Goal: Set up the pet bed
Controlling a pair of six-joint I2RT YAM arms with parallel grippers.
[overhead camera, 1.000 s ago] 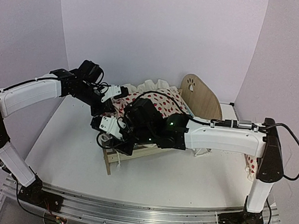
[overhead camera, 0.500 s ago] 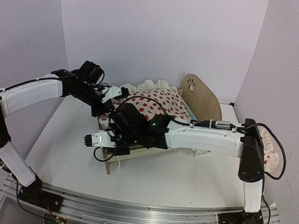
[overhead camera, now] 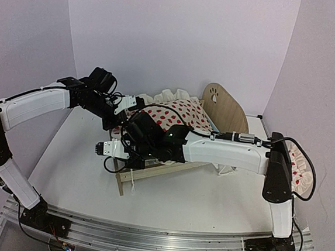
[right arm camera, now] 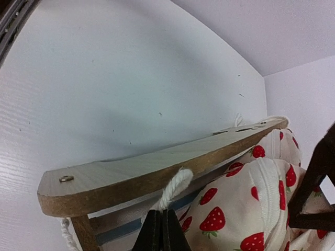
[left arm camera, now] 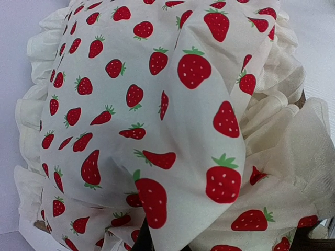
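The pet bed of light wood stands mid-table, its tall headboard with the paw cutout at the back right. The strawberry-print ruffled duvet is bunched on top of it. My left gripper is at the duvet's left corner, shut on the cloth. The left wrist view is filled with the duvet, which hides the jaws. My right gripper is shut on a white cord just under the low footboard. A blue stripe of the mattress shows below the footboard.
A small strawberry-print ruffled pillow lies at the table's right edge behind the right arm. A bit of white cloth lies beside the bed's right side. A white cord end dangles at the footboard's near corner. Lilac walls enclose the table.
My right arm has swung left along the bed toward the footboard, and its jaws have closed on the white cord. The pillow at the right has come further into view. The left arm has stayed put.
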